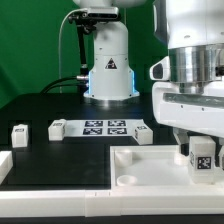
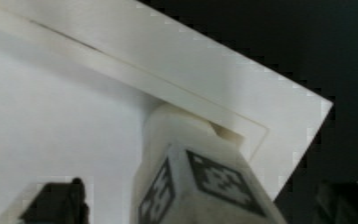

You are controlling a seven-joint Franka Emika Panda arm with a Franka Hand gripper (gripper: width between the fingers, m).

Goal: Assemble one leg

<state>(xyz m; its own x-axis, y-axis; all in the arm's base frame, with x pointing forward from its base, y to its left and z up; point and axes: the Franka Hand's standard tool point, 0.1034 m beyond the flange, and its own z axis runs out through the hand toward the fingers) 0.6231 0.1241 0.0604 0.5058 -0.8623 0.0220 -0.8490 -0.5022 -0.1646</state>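
My gripper (image 1: 203, 160) is at the exterior view's right, open around a small white leg (image 1: 204, 154) with a black-and-white tag on its face. The leg stands upright in the right near corner of the large white tray (image 1: 150, 166). In the wrist view the leg (image 2: 201, 165) runs between my dark fingers (image 2: 55, 202), and its far end is at the tray's corner (image 2: 247, 100). The leg touches the tray. My gripper (image 2: 202, 208) is open around the leg.
Three more tagged legs lie on the black table: one at the left (image 1: 18, 133), one (image 1: 57, 128) and one (image 1: 143, 132) at either end of the marker board (image 1: 105, 127). The robot base (image 1: 108, 72) stands behind. A white piece (image 1: 4, 166) sits at the left edge.
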